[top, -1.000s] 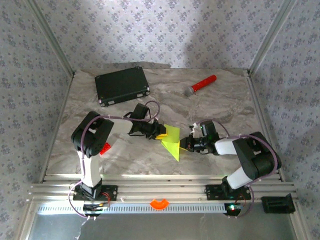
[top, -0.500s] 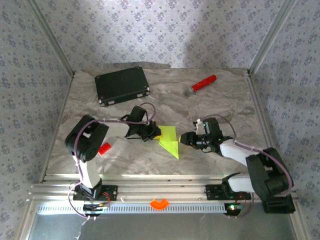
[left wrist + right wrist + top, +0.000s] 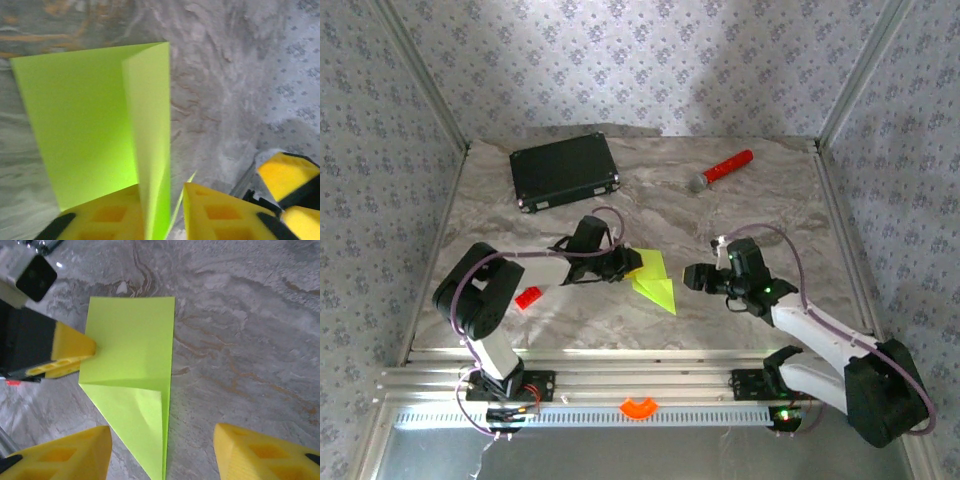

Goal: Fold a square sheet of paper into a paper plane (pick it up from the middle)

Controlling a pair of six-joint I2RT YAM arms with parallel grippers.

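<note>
Stretches the left arm (image 3: 470,300) from its base at the near left, elbow jutting out to the left, forearm lying low and nearly level toward the middle of the surface (image 3: 770,200). Holds the left pincer (image 3: 632,265) down near the surface there, tips aimed right, yellow fingers (image 3: 220,215) only narrowly apart. Extends the right arm (image 3: 815,325) from its base at the near right, lower joints pushed far out to the right, white forearm slanting up and left. Aims the right pincer (image 3: 692,277) leftward at the left one, near it but apart, yellow fingers (image 3: 65,455) spread wide.
</note>
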